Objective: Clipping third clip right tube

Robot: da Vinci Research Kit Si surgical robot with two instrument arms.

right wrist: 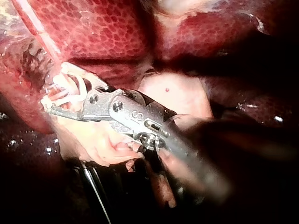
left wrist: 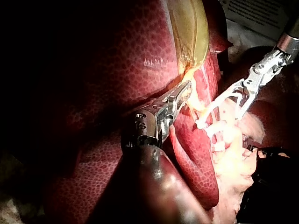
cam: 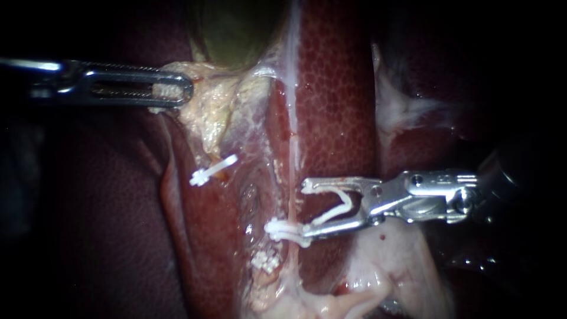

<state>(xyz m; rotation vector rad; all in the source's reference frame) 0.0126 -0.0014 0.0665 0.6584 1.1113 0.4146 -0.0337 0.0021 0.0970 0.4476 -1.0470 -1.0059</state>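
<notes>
The right tube (cam: 293,171) runs as a thin pale strand down beside the liver (cam: 336,88). My right instrument (cam: 307,208) comes in from the right, its jaws wide apart and holding an open white clip (cam: 341,207) between them, tips just right of the tube. A closed white clip (cam: 282,230) crosses the tube at the lower jaw's tip, and another clip (cam: 266,260) sits below it. My left instrument (cam: 183,88) is shut on pale tissue (cam: 204,97) under the gallbladder (cam: 236,29). In the right wrist view the jaws (right wrist: 56,93) carry the clip (right wrist: 70,91).
A further white clip (cam: 214,169) sits on the left tube. Pale fatty tissue (cam: 384,277) lies under the right instrument's shaft. In the left wrist view the left instrument (left wrist: 182,93) pulls beside the gallbladder (left wrist: 189,28), with the right instrument (left wrist: 254,77) beyond it.
</notes>
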